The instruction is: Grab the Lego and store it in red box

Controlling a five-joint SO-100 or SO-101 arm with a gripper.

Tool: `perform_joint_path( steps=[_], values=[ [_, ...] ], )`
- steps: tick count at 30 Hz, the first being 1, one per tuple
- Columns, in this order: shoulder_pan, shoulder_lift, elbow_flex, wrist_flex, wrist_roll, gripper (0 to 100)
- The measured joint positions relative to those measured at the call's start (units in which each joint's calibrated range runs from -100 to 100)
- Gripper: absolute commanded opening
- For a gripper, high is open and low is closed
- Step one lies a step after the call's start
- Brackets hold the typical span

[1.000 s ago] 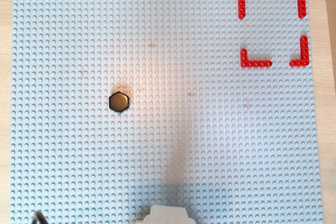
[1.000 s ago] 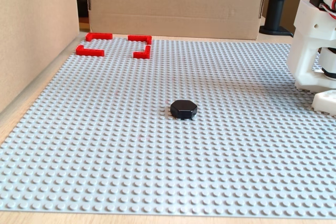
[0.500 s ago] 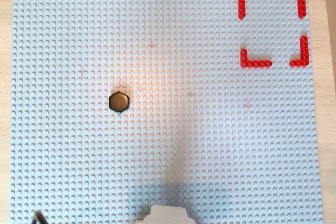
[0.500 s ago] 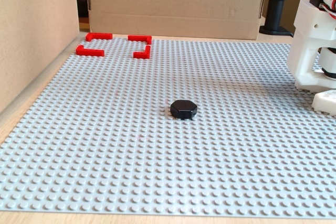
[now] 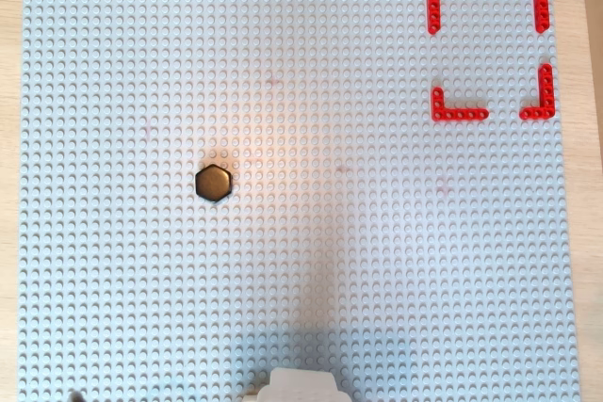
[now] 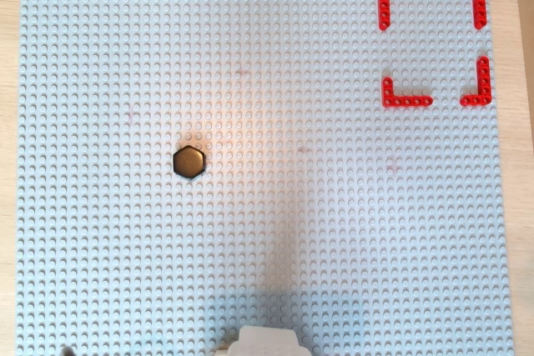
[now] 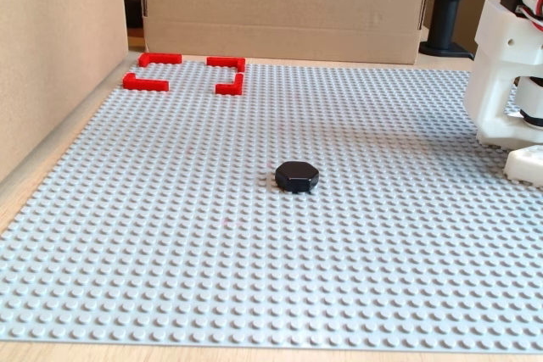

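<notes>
So the biggest thing here is the grey studded baseplate (image 7: pixel 212 243), which fills pretty much the whole frame in both overhead views (image 5: pixel 141 54) (image 6: pixel 125 47) and sits on a light wooden table (image 7: pixel 51 177). Next up are the cardboard walls: a big cardboard box (image 7: pixel 288 2) stands along the far edge in the fixed view, and another cardboard panel (image 7: pixel 51 48) runs down the left side. Then there's the robot, or what you can see of it: just the white arm base (image 7: pixel 507 74) at the right edge of the fixed view, and a white bit of it (image 5: pixel 297 386) poking in at the bottom edge of both overhead views (image 6: pixel 263 342). The claw itself isn't in any of the shots, so I can't tell how open it is or if it's got hold of anything. The red box (image 7: pixel 185 72) is four red L-shaped corners with gaps between them, way off in the far left corner in the fixed view and in the top right corner in both overhead views (image 5: pixel 443 113) (image 6: pixel 392 100), with bare studs inside it. Smallest is the Lego (image 7: pixel 297 176), a glossy black hexagon lying flat on the baseplate roughly mid-board in the fixed view, left of centre in both overhead views (image 5: pixel 214 183) (image 6: pixel 189 162), well apart from the red box and nothing touching it.
</notes>
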Motion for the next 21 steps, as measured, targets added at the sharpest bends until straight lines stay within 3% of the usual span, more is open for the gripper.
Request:
perform_joint_path(
  steps=[4,12,21],
  values=[
    [-2.4,9.13,0.09,-0.69,0.0,9],
    [-19.19,23.08,0.09,-1.21,0.2,9],
    [-21.66,31.7,0.18,1.9,4.93,9]
  ],
)
